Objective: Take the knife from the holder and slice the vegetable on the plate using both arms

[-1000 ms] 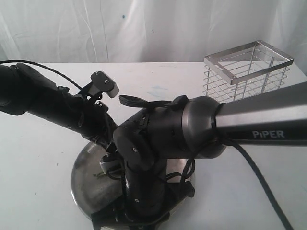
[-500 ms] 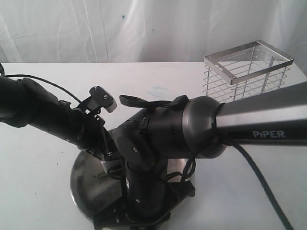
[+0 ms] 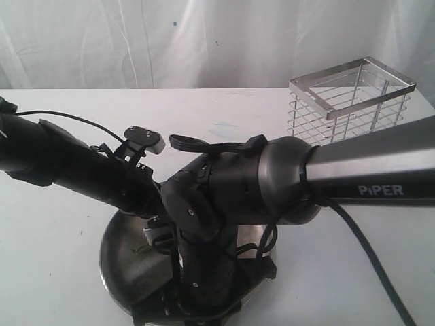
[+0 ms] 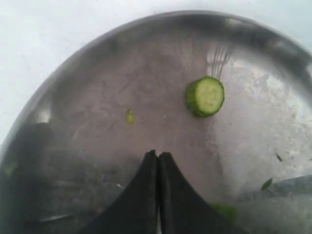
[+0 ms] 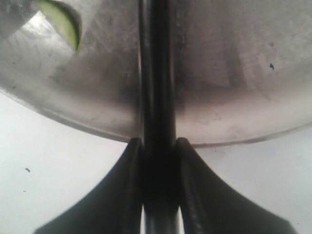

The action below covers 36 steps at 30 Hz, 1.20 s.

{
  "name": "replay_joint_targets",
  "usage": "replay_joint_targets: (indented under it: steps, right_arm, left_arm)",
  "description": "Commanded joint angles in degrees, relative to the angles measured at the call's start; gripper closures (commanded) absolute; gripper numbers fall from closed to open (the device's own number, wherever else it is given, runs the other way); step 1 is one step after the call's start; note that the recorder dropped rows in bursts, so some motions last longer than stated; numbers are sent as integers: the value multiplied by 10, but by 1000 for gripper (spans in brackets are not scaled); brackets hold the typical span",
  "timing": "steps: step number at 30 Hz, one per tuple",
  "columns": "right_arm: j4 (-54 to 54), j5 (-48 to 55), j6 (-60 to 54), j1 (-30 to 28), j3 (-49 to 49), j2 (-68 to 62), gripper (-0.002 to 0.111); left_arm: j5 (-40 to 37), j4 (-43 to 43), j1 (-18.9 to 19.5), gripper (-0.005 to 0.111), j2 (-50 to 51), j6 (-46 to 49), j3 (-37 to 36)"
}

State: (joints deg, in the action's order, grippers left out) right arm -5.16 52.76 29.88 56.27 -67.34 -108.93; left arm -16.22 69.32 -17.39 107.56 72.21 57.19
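The white table (image 3: 54, 285) carries everything, and both arms crowd its near part. The right arm (image 3: 367, 170) and the left arm (image 3: 61, 163) both bend down over the plate (image 3: 112, 251), likely so one can steady while the other cuts. At the back right stands the holder (image 3: 353, 95), with no knife showing in it and the right arm passing right in front of its lower edge. The knife (image 5: 157, 73) is pinched between the two fingers of the right gripper (image 5: 158, 148) and runs out across the plate's rim over the metal. The left gripper (image 4: 157, 158) has its fingertips pressed together on nothing, low over bare plate; whether it touches is unclear. A curved piece of the vegetable (image 5: 63, 22) lies on the plate to one side of the knife. A round slice (image 4: 204, 96) sits near the left fingertips but apart, with bare plate around it before the shallow rim.
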Motion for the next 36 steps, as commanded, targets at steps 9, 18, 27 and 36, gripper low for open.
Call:
replay_joint_targets:
  steps: [9,18,27,36]
  right_arm:
    - [5,-2,-2,-1,5,-2,108]
    - [21,43,-9,-28,5,16,108]
    - [16,101,-34,-31,5,14,108]
    - [18,100,-42,-31,5,14,108]
  left_arm:
    - [-14,-38,1,107,54,-2,-1]
    - [4,-38,1,107,62,-2,-23]
    - [-19,-28,1,107,47,-5,-5]
    - [-72,-20,1,107,-8,-18,-2]
